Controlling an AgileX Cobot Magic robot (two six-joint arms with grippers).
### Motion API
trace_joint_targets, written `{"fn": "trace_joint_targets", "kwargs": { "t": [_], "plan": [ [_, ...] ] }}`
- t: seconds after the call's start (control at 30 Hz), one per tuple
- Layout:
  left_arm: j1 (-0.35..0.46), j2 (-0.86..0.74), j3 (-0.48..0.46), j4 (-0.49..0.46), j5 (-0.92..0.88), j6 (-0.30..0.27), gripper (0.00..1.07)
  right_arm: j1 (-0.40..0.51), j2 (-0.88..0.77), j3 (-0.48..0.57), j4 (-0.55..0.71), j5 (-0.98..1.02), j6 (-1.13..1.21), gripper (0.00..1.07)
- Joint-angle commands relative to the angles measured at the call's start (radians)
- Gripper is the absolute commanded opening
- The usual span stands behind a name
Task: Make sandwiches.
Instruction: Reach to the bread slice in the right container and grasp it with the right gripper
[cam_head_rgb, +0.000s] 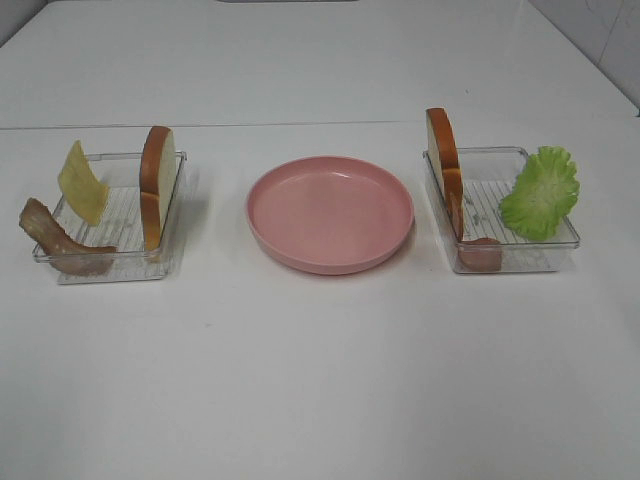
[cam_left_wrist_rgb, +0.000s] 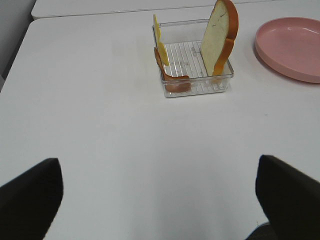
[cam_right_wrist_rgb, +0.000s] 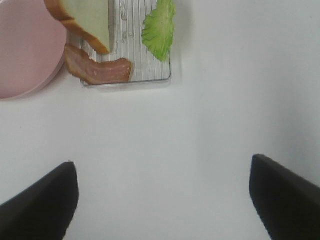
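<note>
Two bread slices stand on edge: left slice (cam_head_rgb: 157, 187) in the left tray (cam_head_rgb: 118, 156) with cheese square (cam_head_rgb: 82, 183) and bacon strip (cam_head_rgb: 55, 240); right slice (cam_head_rgb: 443, 160) in the right tray (cam_head_rgb: 520, 258) with lettuce leaf (cam_head_rgb: 541, 192) and second bacon strip (cam_head_rgb: 480, 254). Probably light, stiff, slick toys; pinch across raised top edges. Lettuce likely floppy. Left gripper (cam_left_wrist_rgb: 156, 165) and right gripper (cam_right_wrist_rgb: 162, 165) gape, empty. Second bacon strip blurs behind tray wall.

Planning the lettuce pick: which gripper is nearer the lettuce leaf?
Right. The right gripper has the lettuce leaf ahead in the right tray; the left gripper faces the left tray, across the pink plate.
</note>
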Motion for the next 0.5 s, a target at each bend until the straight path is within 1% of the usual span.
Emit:
{"fn": "trace_joint_targets", "kwargs": {
  "t": [0.03,0.1,0.13,0.17,0.2,0.27,0.3,0.33,0.37,0.4,0.47,0.5],
  "plan": [
    [-0.005,-0.011,0.0,-0.008,-0.006,-0.004,1.0,-0.003,0.152,-0.108,0.004,0.012,0.009,0.87],
    [-0.005,-0.011,0.0,-0.008,-0.006,-0.004,1.0,-0.003,0.362,-0.277,0.004,0.011,0.008,0.87],
    [-0.005,-0.011,0.0,-0.008,-0.006,-0.004,1.0,-0.003,0.362,-0.277,0.004,0.011,0.008,0.87],
    [-0.005,-0.011,0.0,-0.008,-0.006,-0.004,1.0,-0.003,0.4,-0.315,0.004,0.011,0.008,0.87],
    [-0.005,-0.011,0.0,-0.008,-0.006,-0.004,1.0,-0.003,0.4,-0.315,0.004,0.011,0.008,0.87],
    [-0.005,-0.011,0.0,-0.008,-0.006,-0.004,1.0,-0.003,0.562,-0.44,0.004,0.01,0.008,0.87],
    [-0.005,-0.011,0.0,-0.008,-0.006,-0.004,1.0,-0.003,0.562,-0.44,0.004,0.01,0.008,0.87],
    [-0.005,-0.011,0.0,-0.008,-0.006,-0.004,1.0,-0.003,0.588,-0.461,0.005,0.012,0.008,0.87],
    [-0.005,-0.011,0.0,-0.008,-0.006,-0.004,1.0,-0.003,0.638,-0.504,0.011,0.016,0.008,0.87],
    [-0.005,-0.011,0.0,-0.008,-0.006,-0.004,1.0,-0.003,0.638,-0.504,0.011,0.016,0.008,0.87],
    [-0.005,-0.011,0.0,-0.008,-0.006,-0.004,1.0,-0.003,0.693,-0.547,0.026,0.017,0.008,0.87],
    [-0.005,-0.011,0.0,-0.008,-0.006,-0.004,1.0,-0.003,0.693,-0.547,0.026,0.017,0.008,0.87]
  ]
}}
